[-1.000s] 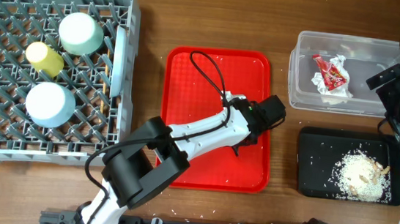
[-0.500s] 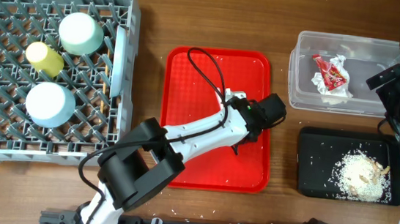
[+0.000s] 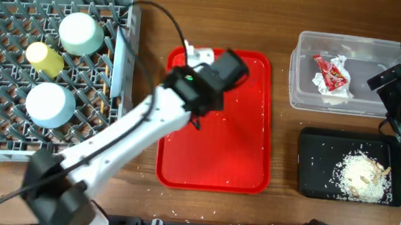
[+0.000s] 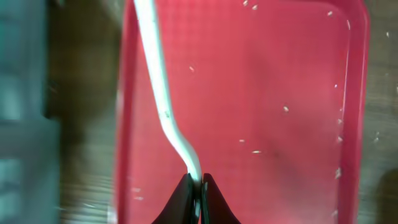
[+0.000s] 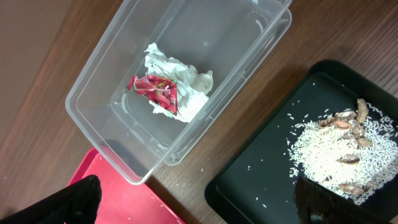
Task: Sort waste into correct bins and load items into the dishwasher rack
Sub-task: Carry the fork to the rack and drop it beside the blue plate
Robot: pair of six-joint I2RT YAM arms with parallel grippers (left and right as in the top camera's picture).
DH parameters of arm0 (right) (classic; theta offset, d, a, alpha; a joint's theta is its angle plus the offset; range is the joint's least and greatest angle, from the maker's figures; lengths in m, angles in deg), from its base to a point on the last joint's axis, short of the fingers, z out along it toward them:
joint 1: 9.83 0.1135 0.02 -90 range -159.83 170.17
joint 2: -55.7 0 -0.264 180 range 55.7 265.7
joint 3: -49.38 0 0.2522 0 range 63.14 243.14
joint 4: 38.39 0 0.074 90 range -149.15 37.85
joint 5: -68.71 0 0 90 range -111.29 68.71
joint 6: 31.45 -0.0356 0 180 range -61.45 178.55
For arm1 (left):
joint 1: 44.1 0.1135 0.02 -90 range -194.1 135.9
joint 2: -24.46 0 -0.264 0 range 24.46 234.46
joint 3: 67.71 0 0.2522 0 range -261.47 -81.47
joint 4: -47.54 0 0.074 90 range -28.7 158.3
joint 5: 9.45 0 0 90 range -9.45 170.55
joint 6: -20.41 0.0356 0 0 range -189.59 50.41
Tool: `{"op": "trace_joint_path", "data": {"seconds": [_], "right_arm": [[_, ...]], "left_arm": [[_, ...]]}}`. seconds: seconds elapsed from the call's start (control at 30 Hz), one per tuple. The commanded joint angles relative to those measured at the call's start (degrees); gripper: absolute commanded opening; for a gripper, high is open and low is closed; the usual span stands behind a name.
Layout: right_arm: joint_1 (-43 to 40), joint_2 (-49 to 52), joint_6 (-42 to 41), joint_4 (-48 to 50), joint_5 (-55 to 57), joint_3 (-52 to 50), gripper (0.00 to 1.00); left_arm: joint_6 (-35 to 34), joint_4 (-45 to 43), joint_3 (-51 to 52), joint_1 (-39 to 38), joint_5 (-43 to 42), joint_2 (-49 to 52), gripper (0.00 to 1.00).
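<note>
Grip check: your left gripper [image 4: 196, 186] is pinched shut on the neck of the white fork [image 4: 163, 106]. The fork runs up and away from the fingertips, above the left side of the red tray [image 4: 280, 74].

Change since a second ago: that arm was down at the tray's right-middle, low over the surface. It's now swung to the tray's upper-left corner, close to the rack [image 3: 5, 149]. The fork is in hand and off the tray. I read that as pick done, transfer under way.

The red tray now shows only stray grains [image 4: 256, 151], no items left on it.

The rack already has the green bowl [image 3: 81, 33], yellow cup [image 3: 44, 58] and blue bowl [image 3: 50, 104], with the plate [image 3: 119, 60] on edge at its right wall. The fork looks like the last item visible. I can't find the wooden stick in any view.

Next you need a peg gap near the rack's right side. The plate is the closest thing to your path, so watch the long free end of the fork swinging into it.

Your right gripper [image 5: 196, 200] is spread open and empty, parked above the gap between the clear tub [image 5: 93, 106] and black tray [image 5: 261, 180]; it hasn't moved. The napkin [image 5: 186, 81] and red wrapper [image 5: 154, 89] sit in the tub, and the rice [image 5: 339, 146] in the black tray. Waste looks sorted.
</note>
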Motion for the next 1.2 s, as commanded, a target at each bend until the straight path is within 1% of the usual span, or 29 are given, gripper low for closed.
{"op": "trace_joint_path", "data": {"seconds": [0.0, 0.03, 0.1, 0.13, 0.2, 0.23, 0.3, 0.33, 0.37, 0.4, 0.43, 0.47, 0.5, 0.53, 0.57, 0.6, 0.67, 0.8, 1.17], "right_arm": [[-0.2, 0.7, 1.0, 0.2, -0.1, 0.2, 1.0], [-0.2, 0.7, 1.0, 0.2, -0.1, 0.2, 1.0], [-0.2, 0.7, 1.0, 0.2, -0.1, 0.2, 1.0], [-0.2, 0.7, 1.0, 0.2, -0.1, 0.2, 1.0], [-0.2, 0.7, 1.0, 0.2, -0.1, 0.2, 1.0], [-0.2, 0.7, 1.0, 0.2, -0.1, 0.2, 1.0], [-0.2, 0.7, 1.0, 0.2, -0.1, 0.2, 1.0], [-0.2, 0.7, 1.0, 0.2, -0.1, 0.2, 1.0], [-0.2, 0.7, 1.0, 0.2, -0.1, 0.2, 1.0], [-0.2, 0.7, 1.0, 0.2, -0.1, 0.2, 1.0], [-0.2, 0.7, 1.0, 0.2, -0.1, 0.2, 1.0], [-0.2, 0.7, 1.0, 0.2, -0.1, 0.2, 1.0], [-0.2, 0.7, 1.0, 0.2, -0.1, 0.2, 1.0], [-0.2, 0.7, 1.0, 0.2, -0.1, 0.2, 1.0], [-0.2, 0.7, 1.0, 0.2, -0.1, 0.2, 1.0], [-0.2, 0.7, 1.0, 0.2, -0.1, 0.2, 1.0], [-0.2, 0.7, 1.0, 0.2, -0.1, 0.2, 1.0], [-0.2, 0.7, 1.0, 0.2, -0.1, 0.2, 1.0], [-0.2, 0.7, 1.0, 0.2, -0.1, 0.2, 0.99]], "left_arm": [[24.5, 0.6, -0.3, 7.7, 1.2, -7.6, 0.04], [28.3, 0.3, -0.3, 11.5, 1.4, -9.6, 0.04], [33.8, -1.0, -0.3, 19.9, 1.5, -12.1, 0.04], [35.9, -3.2, -0.3, 24.7, 1.4, -13.2, 0.04], [38.2, -7.0, -0.3, 30.6, -0.5, -14.9, 0.04], [40.0, -9.0, -0.3, 33.4, -3.1, -15.7, 0.04], [46.0, -13.1, -0.3, 41.4, -16.3, -17.0, 0.04], [47.7, -13.8, -0.3, 44.7, -21.2, -16.9, 0.04], [49.2, -13.9, -0.3, 47.3, -24.2, -16.7, 0.04], [50.5, -13.8, -0.3, 50.0, -25.8, -16.4, 0.04], [52.2, -13.3, -0.3, 54.6, -26.8, -15.1, 0.04], [53.0, -12.3, -0.3, 56.9, -28.5, -13.9, 0.04], [53.0, -10.9, -0.3, 59.3, -33.6, -12.1, 0.04], [53.9, -8.9, -0.3, 60.8, -39.1, -9.9, 0.04], [57.1, -6.6, -0.3, 61.2, -42.8, -8.1, 0.04], [59.0, -4.8, -0.3, 61.2, -44.3, -6.7, 0.04], [58.9, -3.2, -0.3, 60.7, -44.5, -3.0, 0.04], [58.6, -3.0, -0.3, 60.6, -44.5, 2.3, 0.04], [59.0, -2.5, -0.3, 60.6, -44.8, 9.4, 0.04]]}}
